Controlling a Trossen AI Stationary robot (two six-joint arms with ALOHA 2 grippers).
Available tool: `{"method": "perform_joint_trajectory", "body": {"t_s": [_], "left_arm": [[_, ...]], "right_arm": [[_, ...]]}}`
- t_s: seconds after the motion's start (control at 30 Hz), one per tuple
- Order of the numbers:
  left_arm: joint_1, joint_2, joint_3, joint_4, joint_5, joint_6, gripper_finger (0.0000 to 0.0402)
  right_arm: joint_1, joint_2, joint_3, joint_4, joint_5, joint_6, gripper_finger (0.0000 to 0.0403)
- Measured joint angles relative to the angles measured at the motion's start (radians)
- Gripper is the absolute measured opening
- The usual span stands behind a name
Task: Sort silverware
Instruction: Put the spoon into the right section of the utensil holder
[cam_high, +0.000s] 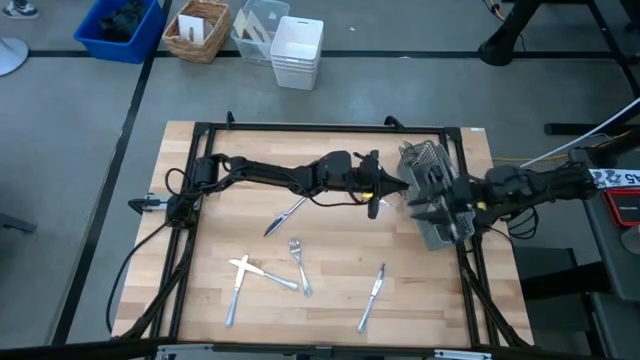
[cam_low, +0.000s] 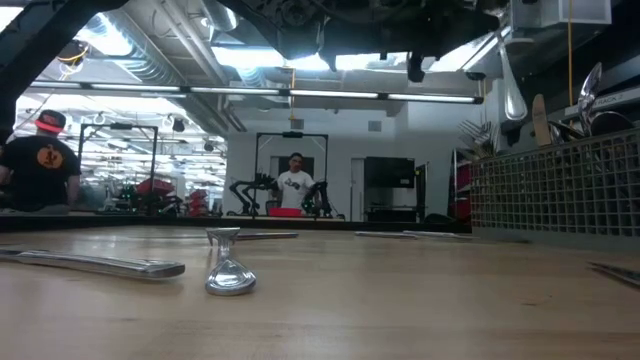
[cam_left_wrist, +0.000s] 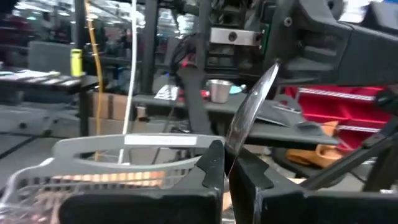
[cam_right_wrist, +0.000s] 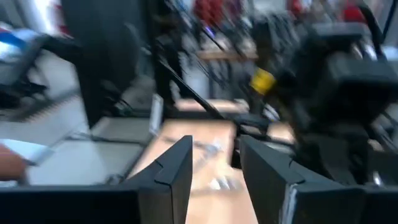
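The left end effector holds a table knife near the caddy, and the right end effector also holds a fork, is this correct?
Not quite. The left end effector does grip a table knife near the caddy, but the right wrist view shows the right end effector open and empty.

Grey floor (cam_high: 60, 150), perhaps fluorescent ceiling lights (cam_low: 430, 97)

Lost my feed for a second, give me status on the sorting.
Left gripper shut on a knife, beside the caddy. Right gripper open, above the caddy. At least six pieces loose on the table. Nothing blocking.
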Motion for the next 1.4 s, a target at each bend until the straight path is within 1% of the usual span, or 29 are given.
{"method": "perform_joint_trajectory", "body": {"t_s": [0.1, 0.27, 0.33, 0.4, 0.47, 0.57, 0.73, 0.83, 0.93, 1.1, 1.23, 1.4], "left_arm": [[-0.011, 0.0, 0.0, 0.013, 0.019, -0.025, 0.0], [-0.035, 0.0, 0.0, 0.145, 0.042, -0.015, 0.0], [-0.048, 0.0, 0.0, 0.198, 0.043, 0.013, 0.0], [-0.065, 0.008, 0.0, 0.264, 0.042, 0.053, 0.0], [-0.086, 0.026, 0.0, 0.322, 0.041, 0.101, 0.0], [-0.118, 0.064, 0.0, 0.385, 0.04, 0.218, 0.0], [-0.158, 0.118, 0.012, 0.482, 0.05, 0.424, 0.0], [-0.164, 0.162, 0.055, 0.469, 0.103, 0.503, 0.0], [-0.163, 0.219, 0.113, 0.455, 0.143, 0.55, 0.0], [-0.152, 0.31, 0.23, 0.458, 0.15, 0.606, 0.0], [-0.135, 0.379, 0.314, 0.41, 0.149, 0.632, 0.0], [-0.112, 0.416, 0.398, 0.327, 0.148, 0.663, 0.0]], "right_arm": [[0.046, -0.035, -0.033, 0.128, -0.043, -0.059, 0.0135], [0.108, -0.044, -0.06, 0.171, -0.13, -0.154, 0.0135], [0.132, -0.037, -0.064, 0.174, -0.137, -0.174, 0.0135], [0.151, -0.027, -0.065, 0.177, -0.13, -0.194, 0.0135], [0.162, -0.026, -0.066, 0.181, -0.101, -0.214, 0.0135], [0.163, -0.026, -0.066, 0.213, -0.065, -0.23, 0.0135], [0.163, -0.037, -0.066, 0.278, -0.081, -0.253, 0.0135], [0.163, -0.038, -0.066, 0.286, -0.088, -0.256, 0.0136], [0.163, -0.033, -0.066, 0.276, -0.089, -0.256, 0.0136], [0.163, 0.001, -0.066, 0.276, -0.094, -0.256, 0.0136], [0.162, 0.032, -0.066, 0.276, -0.094, -0.255, 0.0136], [0.162, 0.062, -0.066, 0.276, -0.094, -0.254, 0.0136]]}}
